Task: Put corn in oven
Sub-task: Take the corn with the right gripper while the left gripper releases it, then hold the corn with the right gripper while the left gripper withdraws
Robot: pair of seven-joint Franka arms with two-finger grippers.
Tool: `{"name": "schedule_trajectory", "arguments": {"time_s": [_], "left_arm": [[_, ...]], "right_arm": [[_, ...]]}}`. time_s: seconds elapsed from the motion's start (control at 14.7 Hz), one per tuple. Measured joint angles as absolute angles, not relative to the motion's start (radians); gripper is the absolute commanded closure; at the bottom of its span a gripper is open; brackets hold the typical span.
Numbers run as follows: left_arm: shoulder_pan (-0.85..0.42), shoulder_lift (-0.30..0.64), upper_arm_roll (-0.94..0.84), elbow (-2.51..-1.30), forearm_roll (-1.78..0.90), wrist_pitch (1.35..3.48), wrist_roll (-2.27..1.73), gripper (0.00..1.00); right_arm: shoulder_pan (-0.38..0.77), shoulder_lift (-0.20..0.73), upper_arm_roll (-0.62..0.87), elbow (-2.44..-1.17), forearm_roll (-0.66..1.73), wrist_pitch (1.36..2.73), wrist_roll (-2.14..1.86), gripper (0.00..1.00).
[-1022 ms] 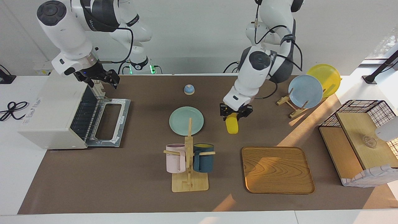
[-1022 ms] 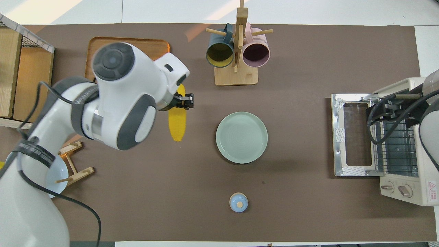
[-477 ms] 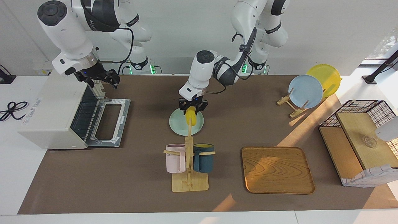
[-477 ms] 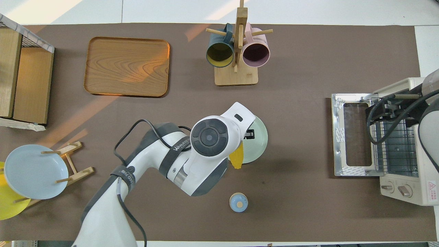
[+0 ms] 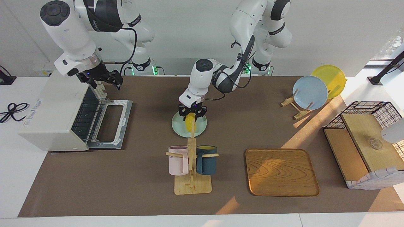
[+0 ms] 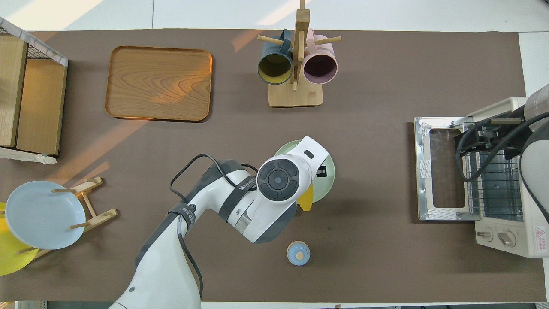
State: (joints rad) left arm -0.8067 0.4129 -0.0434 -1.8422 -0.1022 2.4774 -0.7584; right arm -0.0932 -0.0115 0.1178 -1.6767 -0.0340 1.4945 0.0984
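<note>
The yellow corn (image 5: 190,124) sits between the fingers of my left gripper (image 5: 192,115), which is shut on it just over the mint plate (image 5: 178,126). In the overhead view the left arm hides most of the corn; only one tip (image 6: 306,202) shows past the plate's rim (image 6: 329,178) on the robots' side. Whether the corn touches the plate I cannot tell. The off-white oven (image 5: 53,110) stands at the right arm's end of the table with its door (image 5: 110,123) folded down flat. My right gripper (image 5: 105,82) waits open above the oven's mouth.
A wooden mug rack (image 5: 192,170) with a pink and a dark blue mug stands farther from the robots than the plate. A wooden tray (image 5: 281,171), a stand with a blue and a yellow plate (image 5: 311,91), a wire basket (image 5: 366,138) and a small blue bell (image 6: 298,253) are also there.
My left arm carried the corn from beside the wooden tray toward the right arm's end, to over the mint plate, and then sank well down. The right arm stayed put.
</note>
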Motion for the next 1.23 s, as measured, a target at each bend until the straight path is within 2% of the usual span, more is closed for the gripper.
{"name": "schedule_trajectory", "arguments": {"time_s": [0.34,0.61,0.75,0.89,1.23], "left_arm": [[-0.769,0.380,-0.024,-1.821,-0.102,2.436,-0.751,0.00],[-0.596,0.282,-0.015,-1.753,-0.102,2.226,-0.617,0.00],[-0.489,0.253,-0.012,-1.705,-0.102,2.115,-0.505,0.00],[-0.397,0.248,-0.011,-1.657,-0.102,2.027,-0.379,0.00],[-0.233,0.248,-0.009,-1.591,-0.057,1.900,-0.121,0.00]], "right_arm": [[-0.093,-0.012,0.119,-1.677,-0.034,1.494,0.098,0.00],[-0.069,-0.011,0.131,-1.670,-0.034,1.503,0.094,0.00],[0.007,0.002,0.142,-1.670,-0.034,1.539,0.117,0.00],[0.136,0.047,0.150,-1.670,-0.033,1.595,0.256,0.00],[0.425,0.227,0.157,-1.672,-0.035,1.853,0.622,0.00]]}}
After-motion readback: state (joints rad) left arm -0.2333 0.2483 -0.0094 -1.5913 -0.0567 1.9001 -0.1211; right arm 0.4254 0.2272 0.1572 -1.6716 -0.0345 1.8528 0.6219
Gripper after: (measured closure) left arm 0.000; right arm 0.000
